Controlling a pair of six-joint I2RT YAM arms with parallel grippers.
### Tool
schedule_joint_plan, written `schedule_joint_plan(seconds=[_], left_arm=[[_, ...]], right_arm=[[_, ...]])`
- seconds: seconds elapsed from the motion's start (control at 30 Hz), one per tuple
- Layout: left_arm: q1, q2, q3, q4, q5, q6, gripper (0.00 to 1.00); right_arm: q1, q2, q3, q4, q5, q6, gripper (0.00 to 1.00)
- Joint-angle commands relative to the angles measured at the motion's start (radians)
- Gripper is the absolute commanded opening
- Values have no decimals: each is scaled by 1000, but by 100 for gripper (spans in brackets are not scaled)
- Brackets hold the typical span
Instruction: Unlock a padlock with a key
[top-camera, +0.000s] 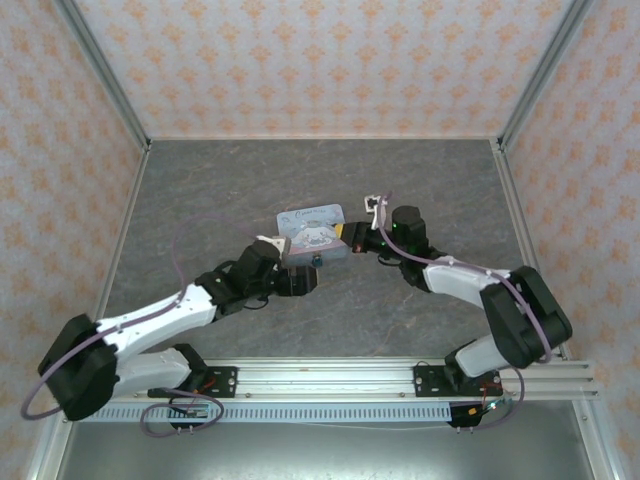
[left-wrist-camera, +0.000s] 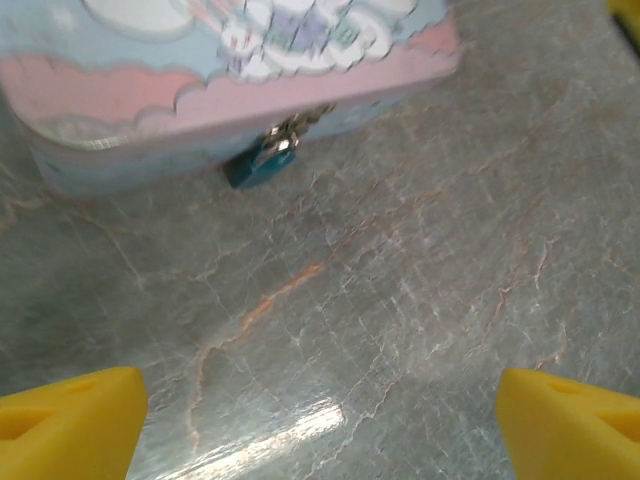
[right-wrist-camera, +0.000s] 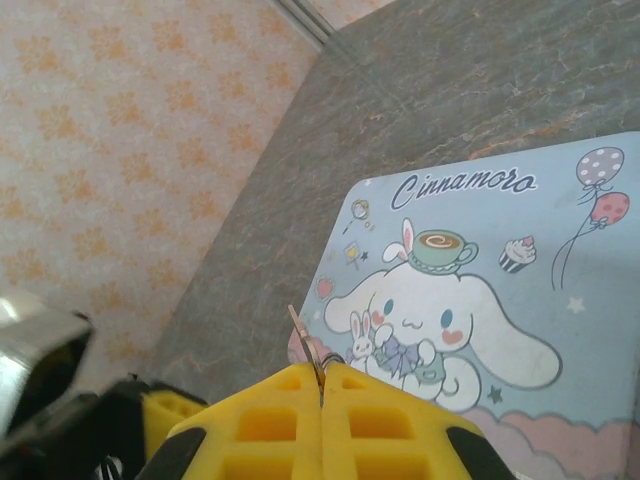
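Padlock (left-wrist-camera: 258, 168) hangs on the front of the blue tin (left-wrist-camera: 150, 100), a bit blurry, its top tucked behind the clasp.
Left arm reaches low over the table (left-wrist-camera: 430, 270), left gripper (left-wrist-camera: 320, 415) spread wide, near the padlock but apart. Right gripper (right-wrist-camera: 321, 378) sits by the tin's edge, fingers pressed together, pinching the key (right-wrist-camera: 299, 328); just a thin tip pokes out.

We see a pale-blue-and-pink tin (right-wrist-camera: 500, 215) bearing a white dog (right-wrist-camera: 420, 300), a teal padlock (left-wrist-camera: 258, 168), a grey veined table (left-wrist-camera: 400, 280) and orange-flowered walls (top-camera: 320, 60).
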Motion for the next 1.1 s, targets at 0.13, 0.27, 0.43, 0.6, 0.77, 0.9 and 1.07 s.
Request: schedule_joint_plan(seconds=[0.13,0.27,0.43,0.6,0.77,0.9,1.07], left_arm=[[26,156,1,257,69,-72,90],[49,231,-8,329,75,-72,90],[67,314,-13,415,66,-53,88],[72,372,6,447,47,-1,84],[72,424,19,468,7,31,81],[72,468,25,520,-7,31,75],[71,511,54,537,-20,32,69]], right_arm=[[-15,137,101,40,-14,66,0],[-25,184,133,-45,-13,47,0],[-26,199,152,-149,5,-4,0],[-26,189,160,-257,38,-54,0],[-27,180,154,-286,54,-72,0],[-25,181,149,-283,60,-69,0],[-24,179,137,-272,81,-47,0]])
